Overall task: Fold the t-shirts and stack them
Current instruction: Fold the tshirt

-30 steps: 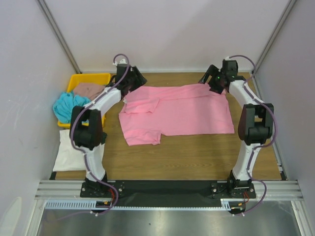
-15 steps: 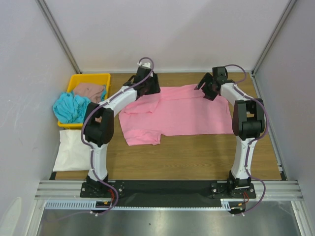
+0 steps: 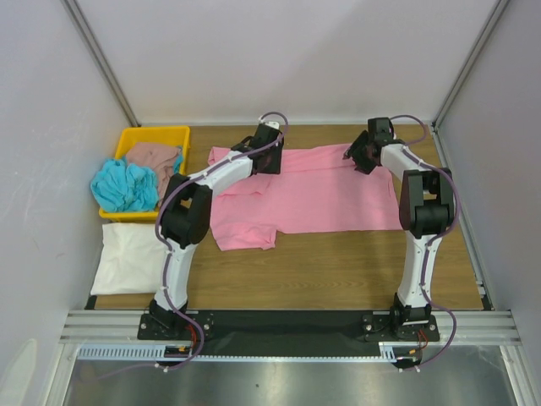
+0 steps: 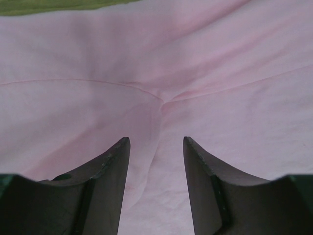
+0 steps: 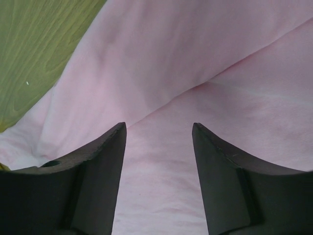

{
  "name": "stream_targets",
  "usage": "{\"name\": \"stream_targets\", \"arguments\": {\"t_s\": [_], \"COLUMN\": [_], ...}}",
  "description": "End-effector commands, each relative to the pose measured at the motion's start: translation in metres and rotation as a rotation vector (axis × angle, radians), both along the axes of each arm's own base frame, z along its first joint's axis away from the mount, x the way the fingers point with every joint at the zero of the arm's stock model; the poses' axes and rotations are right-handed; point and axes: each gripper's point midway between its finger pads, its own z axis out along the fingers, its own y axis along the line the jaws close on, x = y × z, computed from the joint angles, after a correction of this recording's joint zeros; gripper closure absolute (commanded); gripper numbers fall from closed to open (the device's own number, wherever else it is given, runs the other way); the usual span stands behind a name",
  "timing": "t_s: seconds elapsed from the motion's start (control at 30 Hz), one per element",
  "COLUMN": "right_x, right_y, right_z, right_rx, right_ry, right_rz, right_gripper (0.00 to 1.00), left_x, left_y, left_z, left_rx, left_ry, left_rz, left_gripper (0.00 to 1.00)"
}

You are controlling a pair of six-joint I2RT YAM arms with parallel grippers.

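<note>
Pink shirt lies partly folded at tabletop centre, its far side turned over onto the rest. Left tool and right tool sit at its 12 o'clock edge, probably to pinch it and draw it over. The overhead view hides the jaws. Wrist views show both tools open over cloth, nothing gripped. Only the overhead view shows the turquoise shirt in the tray, 10 o'clock.

The top camera is looking down from behind onto the whole tabletop. Both wrist cameras are peering past their fingers, close onto the pink shirt all views are sharing.
</note>
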Motion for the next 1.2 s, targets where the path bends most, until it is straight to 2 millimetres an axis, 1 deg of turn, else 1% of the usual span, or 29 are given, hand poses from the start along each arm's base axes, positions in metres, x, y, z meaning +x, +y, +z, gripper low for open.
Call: {"name": "stream_targets", "arguments": {"t_s": [0.0,0.03,0.07,0.23,0.4,0.6,0.73,0.8,1.0,1.03,1.1,1.13,1.17], "right_x": [0.012,0.012,0.012,0.017,0.025,0.032,0.034,0.036,0.040,0.040,0.041,0.041,0.041], "right_y": [-0.014,-0.016,-0.017,-0.020,-0.026,-0.029,-0.030,-0.029,-0.029,-0.029,-0.030,-0.029,-0.030], "right_z": [0.001,0.000,-0.002,-0.009,-0.012,-0.012,-0.017,-0.017,-0.015,-0.015,-0.016,-0.015,-0.015], "right_rx": [-0.028,-0.028,-0.031,-0.034,-0.039,-0.032,-0.024,-0.016,-0.016,-0.016,-0.010,-0.007,-0.006], "right_ry": [-0.026,-0.025,-0.023,-0.027,-0.038,-0.057,-0.050,-0.054,-0.067,-0.064,-0.067,-0.067,-0.065], "right_rz": [-0.046,-0.049,-0.053,-0.059,-0.069,-0.083,-0.091,-0.092,-0.098,-0.099,-0.102,-0.101,-0.101], "right_gripper": [0.39,0.41,0.46,0.52,0.54,0.57,0.59,0.64,0.73,0.78,0.85,0.92,0.93], "left_x": [0.008,0.008,0.007,0.004,0.002,0.000,-0.001,-0.002,-0.009,-0.010,-0.012,-0.014,-0.015], "left_y": [0.002,0.003,0.004,0.006,0.007,0.009,0.009,0.010,0.012,0.012,0.013,0.013,0.012], "left_z": [0.013,0.013,0.010,0.001,-0.008,-0.012,-0.015,-0.017,-0.025,-0.026,-0.029,-0.030,-0.033], "left_rx": [0.035,0.038,0.041,0.048,0.054,0.063,0.066,0.069,0.081,0.084,0.095,0.100,0.105], "left_ry": [-0.039,-0.039,-0.034,-0.014,0.007,0.016,0.024,0.031,0.050,0.054,0.059,0.060,0.064], "left_rz": [0.009,0.016,0.018,0.030,0.039,0.044,0.046,0.047,0.051,0.049,0.048,0.044,0.044], "left_gripper": [0.47,0.48,0.49,0.51,0.53,0.55,0.57,0.58,0.61,0.61,0.61,0.62,0.62]}}
